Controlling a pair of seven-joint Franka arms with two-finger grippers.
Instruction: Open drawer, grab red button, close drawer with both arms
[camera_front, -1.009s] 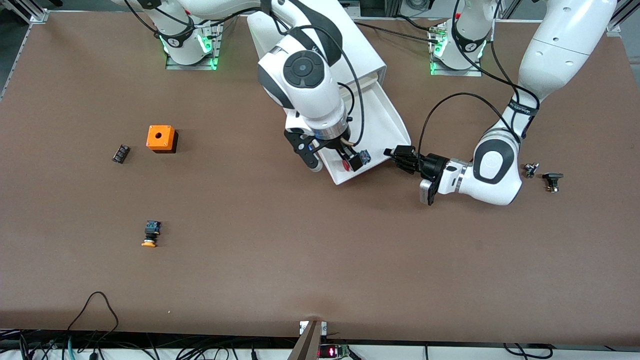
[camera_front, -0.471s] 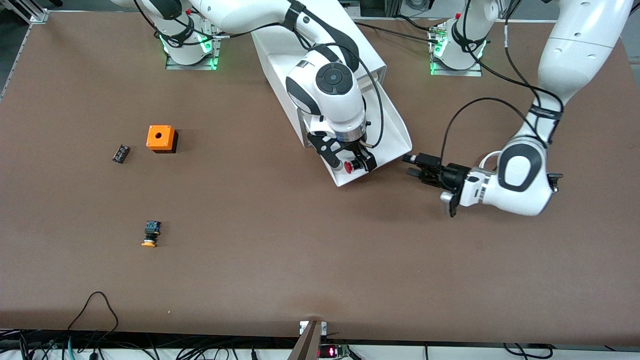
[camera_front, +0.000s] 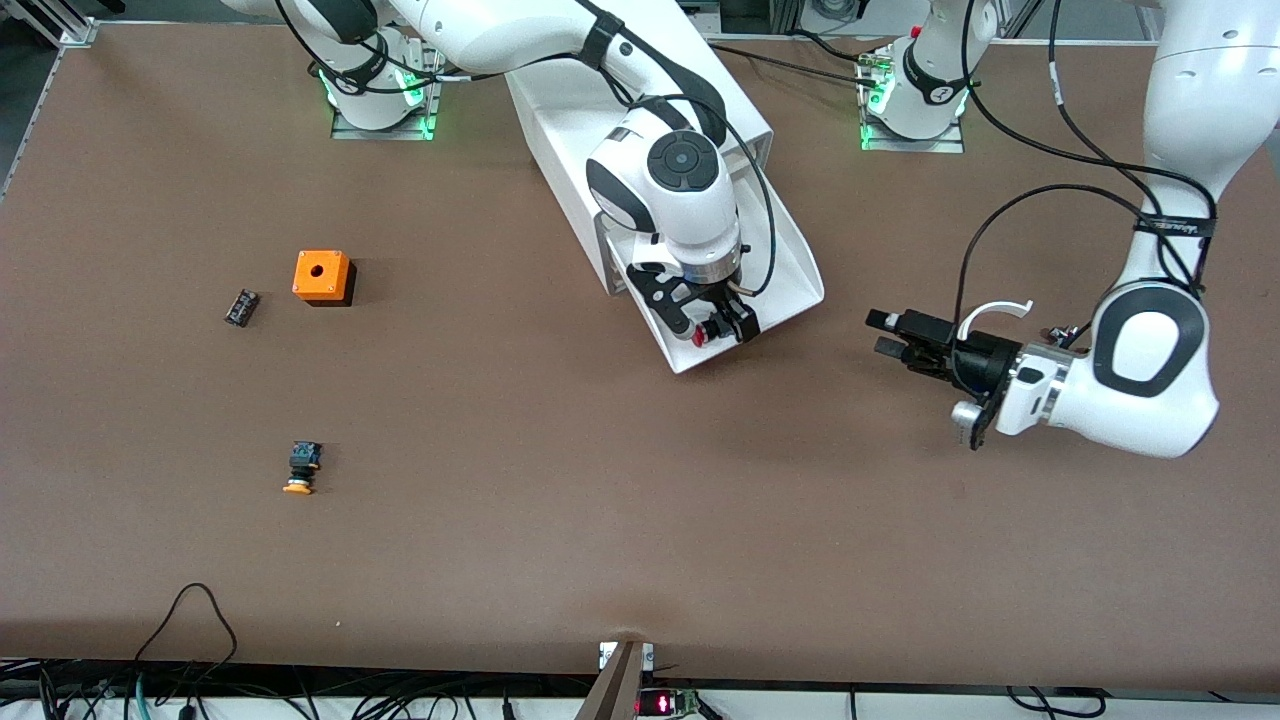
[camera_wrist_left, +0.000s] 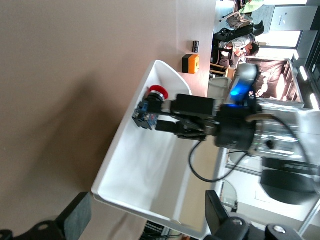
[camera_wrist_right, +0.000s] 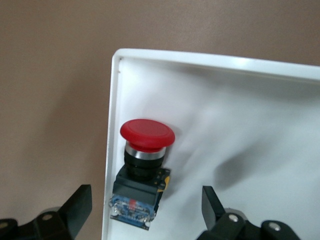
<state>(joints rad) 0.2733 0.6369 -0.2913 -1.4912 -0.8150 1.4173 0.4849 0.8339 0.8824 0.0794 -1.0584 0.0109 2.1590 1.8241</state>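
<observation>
The drawer (camera_front: 790, 270) is open, the open right end effector (camera_front: 712, 325) straddles the button (camera_wrist_right: 142, 167), ungrabbed; the open left end effector (camera_front: 884, 333) waits, mid-right.

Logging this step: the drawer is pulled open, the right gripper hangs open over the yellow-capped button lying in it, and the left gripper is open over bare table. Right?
One detail is off: the button in the drawer has a red cap, not yellow, as the right wrist view shows. The rest holds: the right gripper hangs open over it, and the left gripper is open over bare table.
</observation>
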